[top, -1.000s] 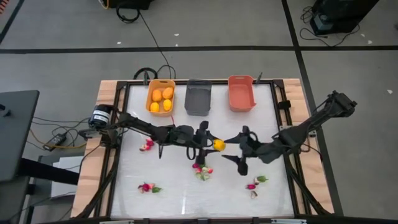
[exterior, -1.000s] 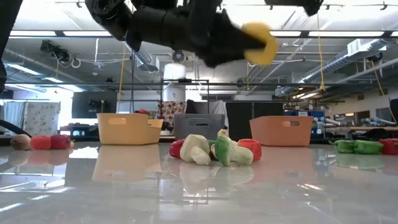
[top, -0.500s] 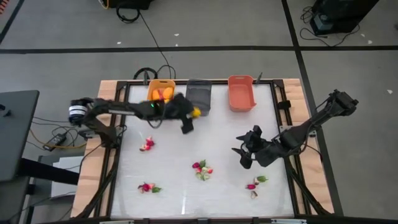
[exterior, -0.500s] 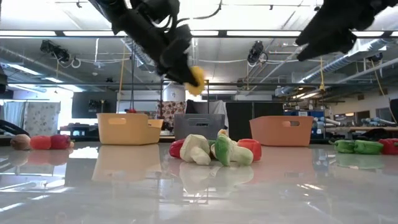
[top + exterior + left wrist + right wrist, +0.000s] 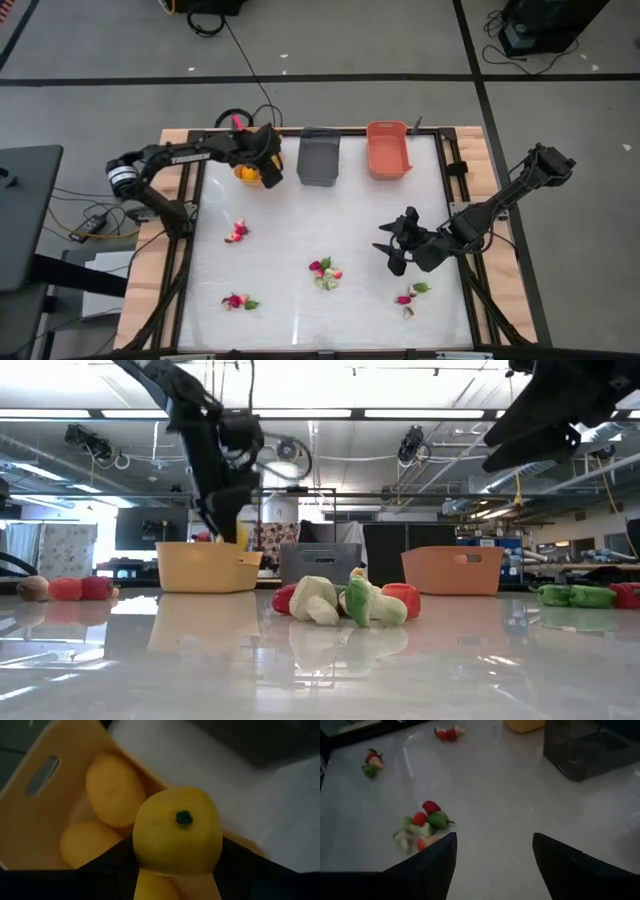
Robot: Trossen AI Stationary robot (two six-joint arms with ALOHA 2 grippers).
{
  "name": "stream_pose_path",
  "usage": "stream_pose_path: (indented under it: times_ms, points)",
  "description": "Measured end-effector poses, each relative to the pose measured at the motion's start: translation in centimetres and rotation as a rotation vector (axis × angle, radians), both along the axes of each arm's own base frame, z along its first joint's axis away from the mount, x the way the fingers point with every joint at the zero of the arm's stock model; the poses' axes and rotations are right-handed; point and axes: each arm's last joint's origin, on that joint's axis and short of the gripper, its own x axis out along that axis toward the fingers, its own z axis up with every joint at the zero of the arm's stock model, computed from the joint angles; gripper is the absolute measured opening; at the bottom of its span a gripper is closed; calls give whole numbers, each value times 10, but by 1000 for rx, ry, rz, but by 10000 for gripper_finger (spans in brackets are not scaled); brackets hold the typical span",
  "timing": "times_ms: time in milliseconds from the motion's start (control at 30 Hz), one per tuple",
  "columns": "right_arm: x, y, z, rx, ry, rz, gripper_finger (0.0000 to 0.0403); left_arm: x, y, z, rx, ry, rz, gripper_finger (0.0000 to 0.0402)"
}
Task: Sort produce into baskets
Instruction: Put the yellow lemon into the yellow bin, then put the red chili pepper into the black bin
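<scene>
My left gripper (image 5: 263,166) hangs over the yellow-orange basket (image 5: 200,566) at the table's far left, shut on a yellow fruit (image 5: 177,832) with a small green stem dot. Other yellow-orange fruits (image 5: 112,787) lie in that basket. The dark grey basket (image 5: 319,157) and the salmon-coral basket (image 5: 388,150) stand beside it along the far edge. My right gripper (image 5: 398,246) is open and empty above the table's right half. Small heaps of red, green and pale produce lie at mid-table (image 5: 325,272), left (image 5: 237,232), near left (image 5: 238,301) and near right (image 5: 412,293). My left gripper pinches the yellow fruit between its two fingers (image 5: 112,862), which lie on the fruit's opposite sides (image 5: 142,845). The fingers point down. The fruit is lifted clear, above the basket's open top, its stem end facing the wrist camera.
The three baskets stand in a row at the far edge. The white table top (image 5: 300,220) lies between the heaps. Wooden borders and black rails (image 5: 175,260) run along the table's left and right sides.
My left gripper has carried the yellow fruit from the table's middle toward the far left and now hangs over the yellow-orange basket, lower than before. My right gripper has drawn back a little toward the right edge.
</scene>
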Motion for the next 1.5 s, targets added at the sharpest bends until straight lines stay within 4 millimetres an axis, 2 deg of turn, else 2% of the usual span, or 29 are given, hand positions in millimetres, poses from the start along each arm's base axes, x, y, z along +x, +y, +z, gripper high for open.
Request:
stream_pose_path:
  times_ms: [133,333,500,700,933,1067,1200,1300,1500]
  points:
    - [0,1,0,13,3,15,271,-1,8,-8,-29,23,19,214]
    - [1,1,0,20,2,20,271,-3,9,-7,-38,25,25,223]
    - [2,-1,1,22,-2,9,271,-9,7,-13,-80,79,38,262]
    - [5,-5,1,18,-8,-8,271,-11,9,-11,-35,103,58,306]
    - [8,-11,2,-61,13,19,271,-6,10,-2,-17,84,44,311]
    - [13,-15,5,-84,-13,15,271,-4,7,17,41,4,21,312]
    - [19,-22,7,-44,-55,-38,271,-6,-9,45,108,-113,-17,312]
    - [24,-28,4,-25,-39,-54,271,-9,-29,61,145,-216,-53,312]
    - [47,-29,-19,7,32,11,270,-7,-79,65,135,-439,-179,312]
